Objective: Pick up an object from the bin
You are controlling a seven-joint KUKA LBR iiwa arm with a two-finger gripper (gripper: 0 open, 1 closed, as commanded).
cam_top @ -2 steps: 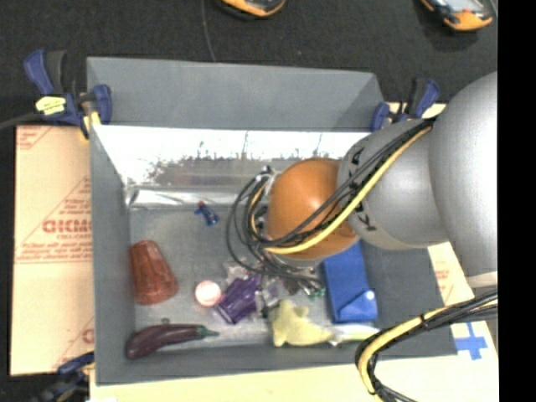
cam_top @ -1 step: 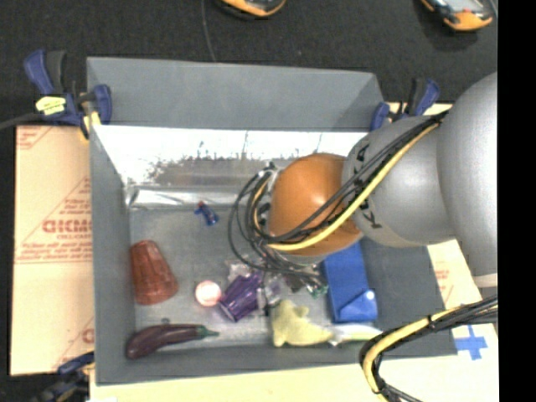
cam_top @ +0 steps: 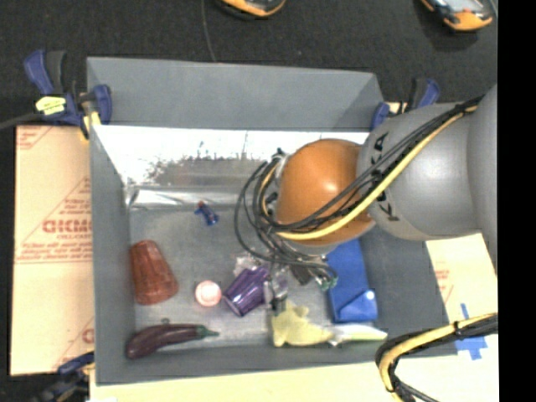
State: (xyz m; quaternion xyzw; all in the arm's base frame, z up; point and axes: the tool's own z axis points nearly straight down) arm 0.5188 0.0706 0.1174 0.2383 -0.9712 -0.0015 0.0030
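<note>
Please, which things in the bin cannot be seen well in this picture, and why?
Blue object, camera view: upper end hidden under the orange cover.
Purple object, camera view: right side behind the gripper.
Small blue piece by the far wall: too small to identify.

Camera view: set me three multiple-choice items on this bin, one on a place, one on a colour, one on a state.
1. Which thing lies nearest the gripper? A white sock; B purple block; C green ball.
2. The small round thing left of that block is: A pink; B green; C black.
3. The toy aubergine is: A standing upright; B buried under a heap; C lying loose on the bin floor.
Key: B, the block lies right beside the gripper; A, it shows pink; C, it lies flat and alone by the lower-left corner.
</note>
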